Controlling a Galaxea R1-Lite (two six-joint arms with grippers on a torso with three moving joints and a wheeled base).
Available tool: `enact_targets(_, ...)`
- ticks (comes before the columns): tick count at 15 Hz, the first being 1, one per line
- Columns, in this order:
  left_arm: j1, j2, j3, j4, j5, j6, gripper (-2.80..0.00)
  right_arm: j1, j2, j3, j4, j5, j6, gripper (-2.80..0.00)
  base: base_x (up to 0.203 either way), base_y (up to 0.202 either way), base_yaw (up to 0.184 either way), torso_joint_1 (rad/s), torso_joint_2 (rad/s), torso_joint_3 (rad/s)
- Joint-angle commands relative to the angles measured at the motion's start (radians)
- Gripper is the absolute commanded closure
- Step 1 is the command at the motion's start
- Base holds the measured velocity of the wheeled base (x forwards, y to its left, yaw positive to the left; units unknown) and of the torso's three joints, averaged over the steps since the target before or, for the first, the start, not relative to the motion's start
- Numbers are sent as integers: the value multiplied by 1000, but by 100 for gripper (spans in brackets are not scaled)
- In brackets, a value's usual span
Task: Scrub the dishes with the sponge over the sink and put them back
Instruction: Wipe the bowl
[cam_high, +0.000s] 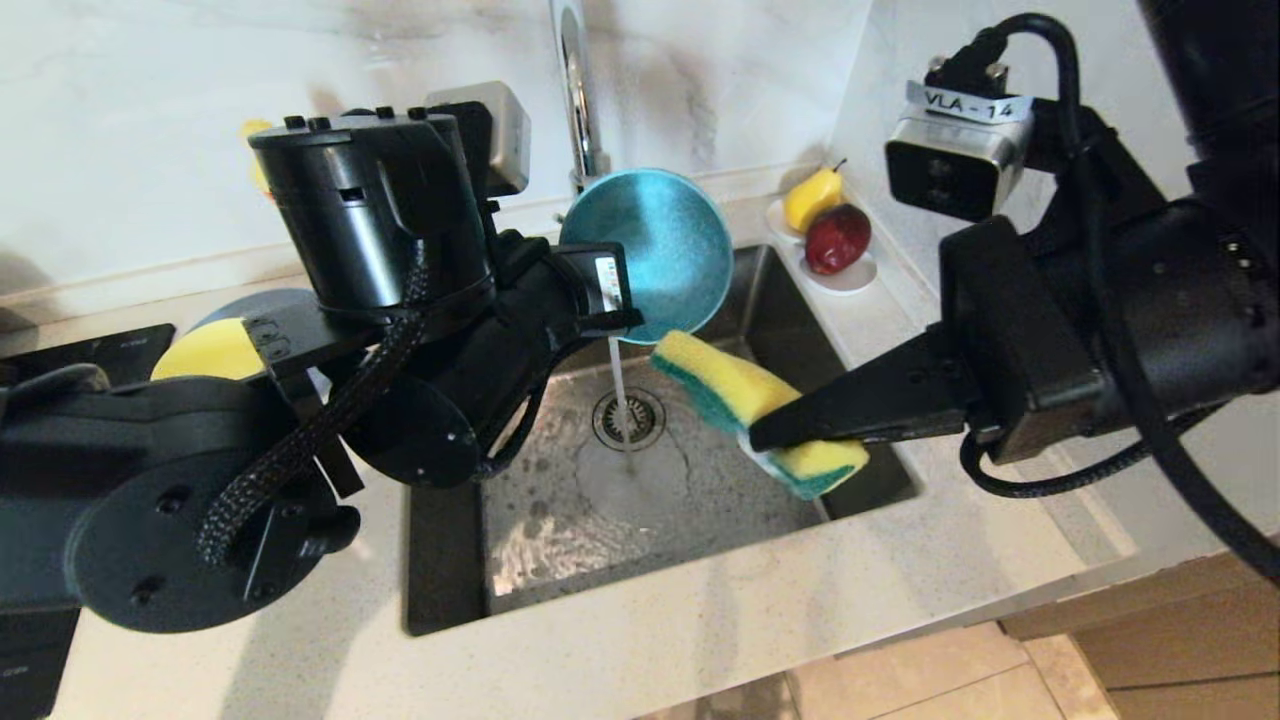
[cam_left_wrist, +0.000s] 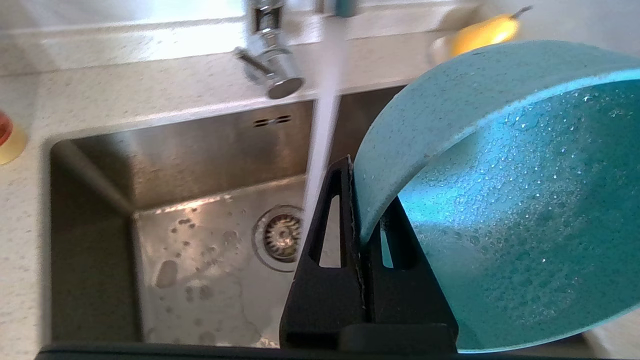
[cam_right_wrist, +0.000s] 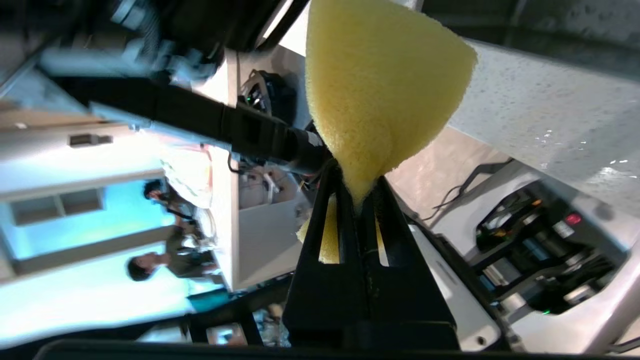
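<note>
With the teal bowl (cam_high: 648, 252) clamped by its rim in the left gripper (cam_high: 622, 300) above the sink (cam_high: 560, 540) and the sponge (cam_high: 757, 412) pinched in the right gripper (cam_high: 765, 435) just at its five o'clock, scrubbing was judged barely begun, the yellow bowl (cam_high: 205, 350) and plate (cam_high: 255, 300) remaining on the counter at nine o'clock.
</note>
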Motion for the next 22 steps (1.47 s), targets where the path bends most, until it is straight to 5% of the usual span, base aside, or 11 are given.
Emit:
enact_targets(1, -24, -3, 15, -13, 6, -5, 0, 2, 59, -30, -1, 3, 27, 0, 0, 0, 0, 0, 0, 0)
enact_targets(22, -54, -50, 113, -81, 4, -23, 0, -91, 97, -145, -5, 5, 77, 0, 0, 0, 0, 0, 0, 0)
